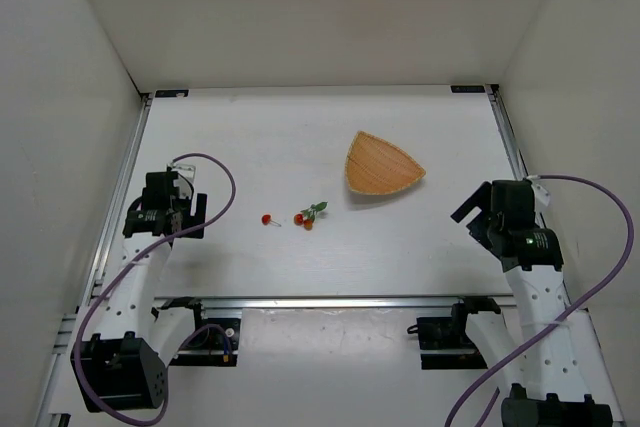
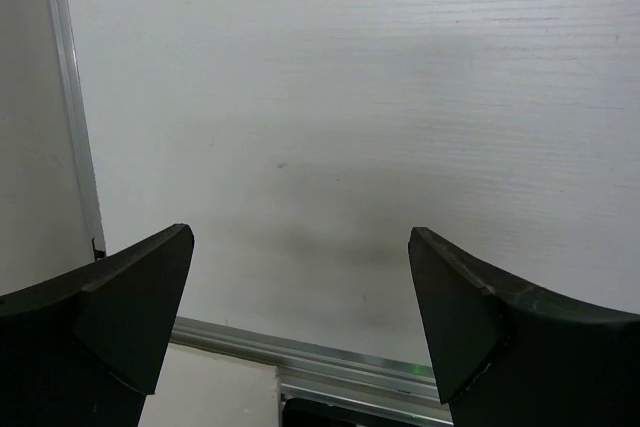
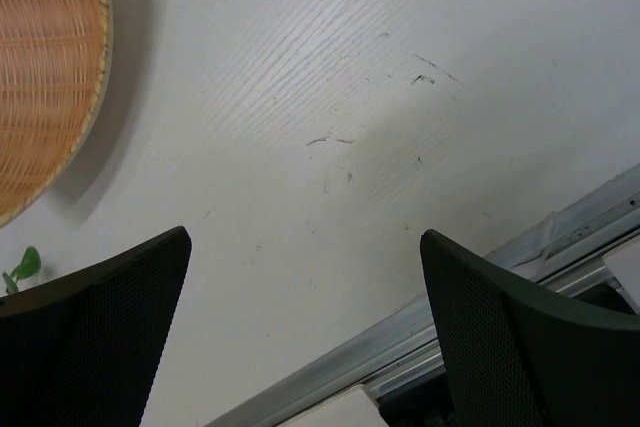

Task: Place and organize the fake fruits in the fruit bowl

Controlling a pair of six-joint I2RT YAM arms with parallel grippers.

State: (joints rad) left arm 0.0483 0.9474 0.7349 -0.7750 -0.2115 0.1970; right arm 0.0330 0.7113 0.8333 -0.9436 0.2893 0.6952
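A single red berry point(image 1: 266, 218) with a thin stem lies on the white table. Right of it lies a cluster of red and orange berries with green leaves point(image 1: 308, 216). The tan woven fruit bowl point(image 1: 380, 164) sits right of centre and holds nothing; its edge shows in the right wrist view point(image 3: 45, 77), with a green leaf point(image 3: 22, 266) at that view's left edge. My left gripper point(image 2: 300, 322) is open and empty at the table's left. My right gripper point(image 3: 305, 332) is open and empty at the right, near the front rail.
White walls enclose the table on three sides. A metal rail point(image 1: 330, 301) runs along the front edge and shows in both wrist views point(image 2: 330, 362) point(image 3: 420, 332). Purple cables point(image 1: 215, 187) loop beside each arm.
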